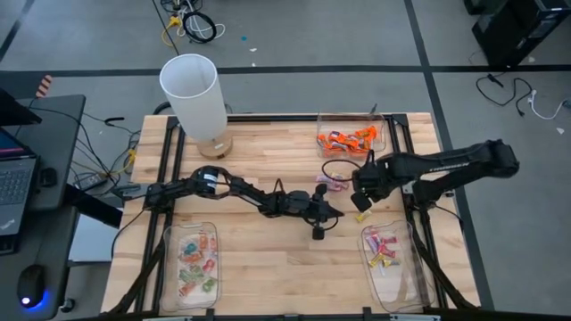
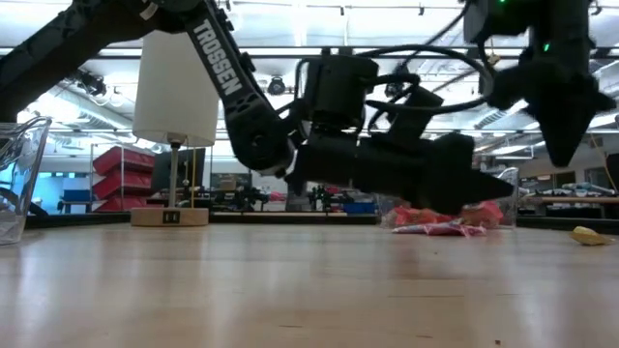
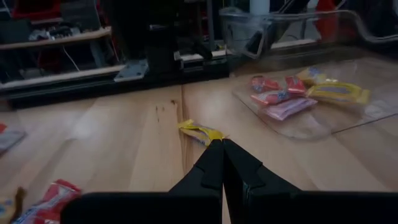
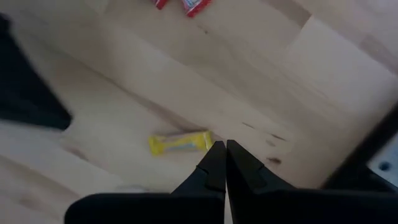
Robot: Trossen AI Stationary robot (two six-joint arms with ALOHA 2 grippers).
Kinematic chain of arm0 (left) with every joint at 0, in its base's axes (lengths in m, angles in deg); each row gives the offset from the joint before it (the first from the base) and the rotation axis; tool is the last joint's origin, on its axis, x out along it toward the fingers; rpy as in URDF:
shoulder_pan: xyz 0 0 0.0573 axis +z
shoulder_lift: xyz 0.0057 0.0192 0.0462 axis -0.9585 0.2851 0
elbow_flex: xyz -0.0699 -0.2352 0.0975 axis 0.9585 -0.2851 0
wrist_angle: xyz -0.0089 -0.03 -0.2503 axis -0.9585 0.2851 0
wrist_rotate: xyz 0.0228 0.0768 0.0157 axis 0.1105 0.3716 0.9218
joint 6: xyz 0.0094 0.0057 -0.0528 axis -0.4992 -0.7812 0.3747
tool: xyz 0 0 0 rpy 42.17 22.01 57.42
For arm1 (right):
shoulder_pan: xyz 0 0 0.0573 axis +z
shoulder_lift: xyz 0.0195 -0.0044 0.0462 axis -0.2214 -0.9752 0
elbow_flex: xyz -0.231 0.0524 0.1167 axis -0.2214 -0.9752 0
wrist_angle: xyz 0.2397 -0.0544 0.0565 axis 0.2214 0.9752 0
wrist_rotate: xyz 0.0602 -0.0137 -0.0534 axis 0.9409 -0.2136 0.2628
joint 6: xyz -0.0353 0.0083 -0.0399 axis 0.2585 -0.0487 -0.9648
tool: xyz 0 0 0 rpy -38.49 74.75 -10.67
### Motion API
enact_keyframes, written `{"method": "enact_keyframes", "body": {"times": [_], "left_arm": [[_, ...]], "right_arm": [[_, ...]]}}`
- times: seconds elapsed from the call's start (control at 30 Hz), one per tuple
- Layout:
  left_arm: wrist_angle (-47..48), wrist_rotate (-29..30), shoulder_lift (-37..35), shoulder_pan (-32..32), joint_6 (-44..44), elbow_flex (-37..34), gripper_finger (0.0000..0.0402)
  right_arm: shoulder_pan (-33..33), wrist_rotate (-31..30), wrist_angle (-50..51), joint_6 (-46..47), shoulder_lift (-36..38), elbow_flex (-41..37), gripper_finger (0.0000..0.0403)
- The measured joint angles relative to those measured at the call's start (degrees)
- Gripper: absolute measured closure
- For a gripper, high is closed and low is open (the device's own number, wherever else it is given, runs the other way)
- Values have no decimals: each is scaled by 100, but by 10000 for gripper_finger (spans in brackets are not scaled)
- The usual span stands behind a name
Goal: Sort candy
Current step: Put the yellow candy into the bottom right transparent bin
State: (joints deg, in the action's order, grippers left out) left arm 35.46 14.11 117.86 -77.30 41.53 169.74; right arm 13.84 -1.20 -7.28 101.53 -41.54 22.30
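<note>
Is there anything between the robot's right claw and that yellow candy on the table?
No. The right wrist view shows only bare wood between the right gripper and the yellow candy.

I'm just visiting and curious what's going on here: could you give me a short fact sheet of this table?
Table: wooden top
Lamp: white shade, far left corner
Orange candy: tray at far right
Pink-and-yellow candy: tray at near right
Green-and-pink candy: tray at near left
Loose candy: yellow piece and several pink pieces mid-table
Left gripper: fingers shut, mid-table, empty
Right gripper: fingers shut, above the yellow piece, empty
</note>
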Motion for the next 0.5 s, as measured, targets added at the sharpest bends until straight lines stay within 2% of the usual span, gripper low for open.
{"method": "enact_keyframes", "body": {"times": [0.27, 0.4, 0.5], "left_arm": [[-639, -12, -31, 5, -99, -445, 399], [-631, -245, -31, 10, -434, -476, 399], [-633, -299, -31, 9, -476, -471, 399]], "right_arm": [[-551, 941, -694, -266, 0, -784, 403], [-622, 1171, -746, -1444, 0, -961, 403], [-703, 1085, -750, -2242, 0, -1050, 403]]}}
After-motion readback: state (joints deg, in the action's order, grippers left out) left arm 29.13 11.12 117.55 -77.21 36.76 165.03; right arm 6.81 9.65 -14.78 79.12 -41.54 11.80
